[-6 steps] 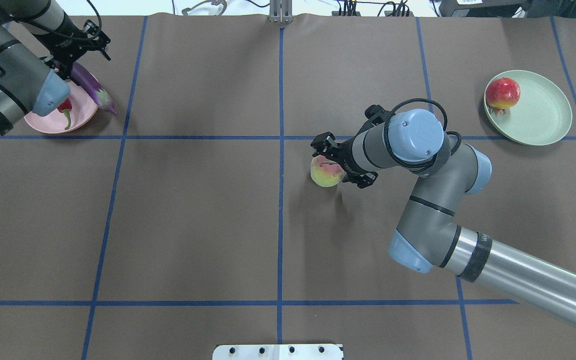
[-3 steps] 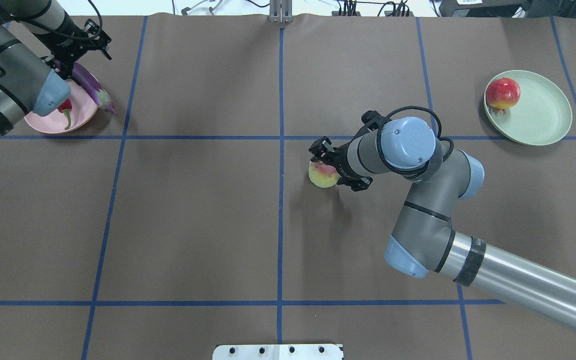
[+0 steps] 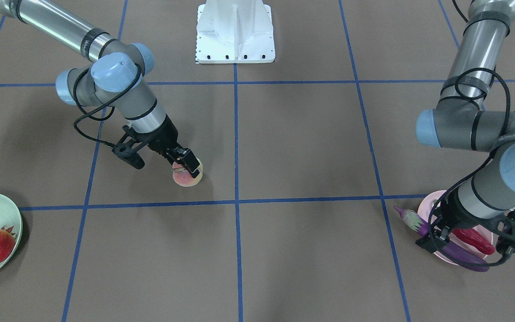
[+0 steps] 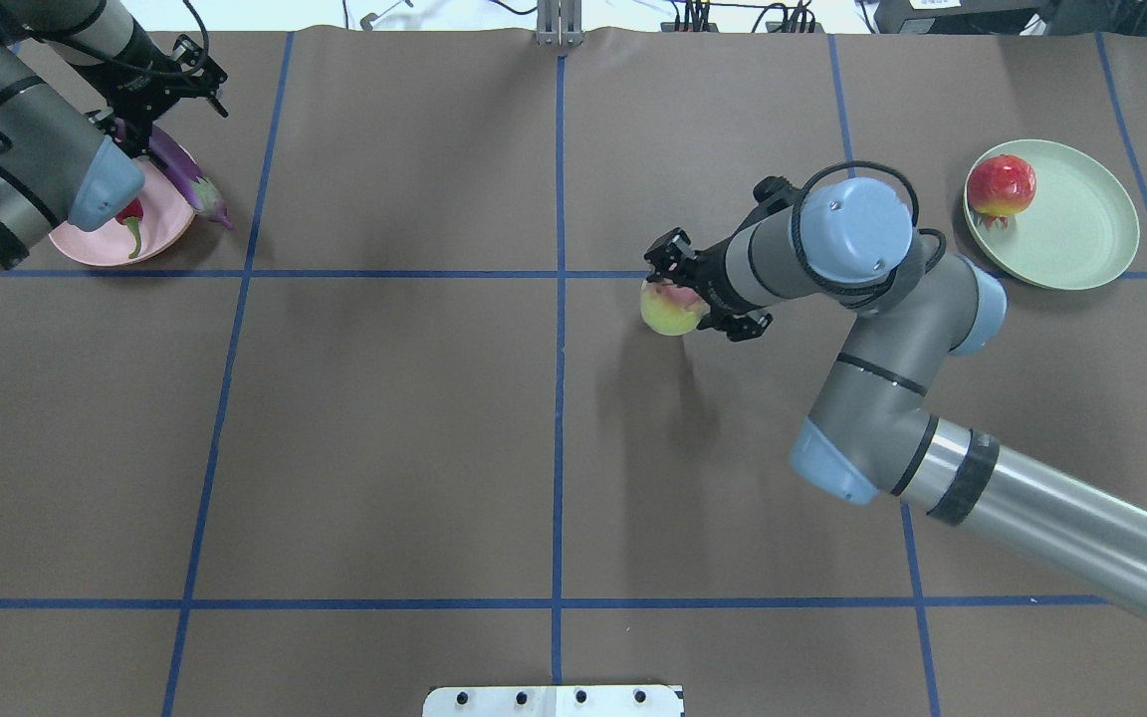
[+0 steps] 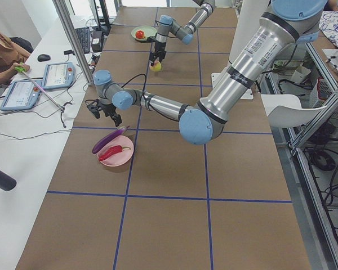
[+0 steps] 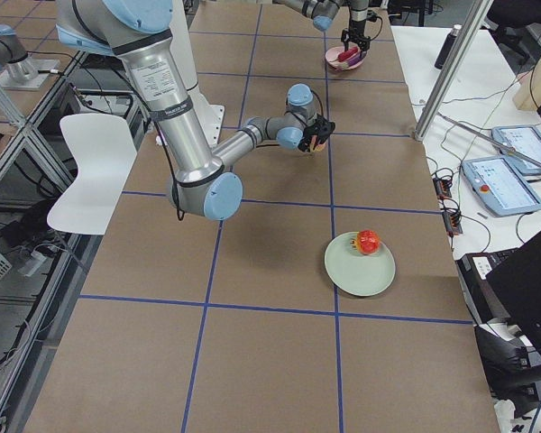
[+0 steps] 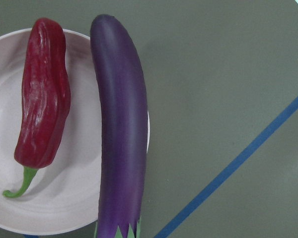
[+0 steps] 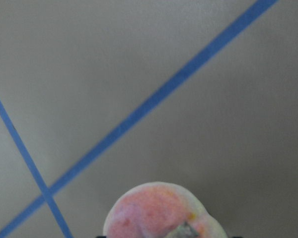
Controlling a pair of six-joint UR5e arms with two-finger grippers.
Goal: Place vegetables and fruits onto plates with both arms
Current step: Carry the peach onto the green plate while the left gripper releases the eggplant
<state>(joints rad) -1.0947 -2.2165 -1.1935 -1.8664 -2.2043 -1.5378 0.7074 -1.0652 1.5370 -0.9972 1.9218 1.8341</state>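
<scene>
There are two plates, two fruits, two vegetables and two arms.

The right arm [image 4: 1032, 523] comes in from the near right corner and folds at the elbow. Its wrist points left toward the middle of the desk [image 4: 384, 418]. The right gripper [image 4: 691, 297] is clamped on the peach [image 4: 666, 311], with one finger on either side of the fruit. The peach is just right of the centre line, close to the far cross line. Whether it clears the desk I cannot tell. In the right wrist view only its pink top shows at the lower edge.

The left arm [image 4: 6, 149] enters at the far left and bends down over the pink plate [image 4: 86, 244]. The left gripper [image 4: 140, 118] hangs above the eggplant [image 4: 185, 171]. Its fingers are wide apart. None of them show in the left wrist view, and nothing is gripping the eggplant there.

The pink plate sits at the far left and carries both vegetables side by side. The chili [image 7: 42, 94] lies inside it except for its red tip, its green stem curling toward the rim. The eggplant lies across the plate's right rim, its pale green cap end hanging out past the edge.

The green plate [image 4: 1071, 234] sits at the far right, well apart from the pink one. It holds one fruit, the pomegranate [image 4: 1001, 185], which rests against its left rim.
</scene>
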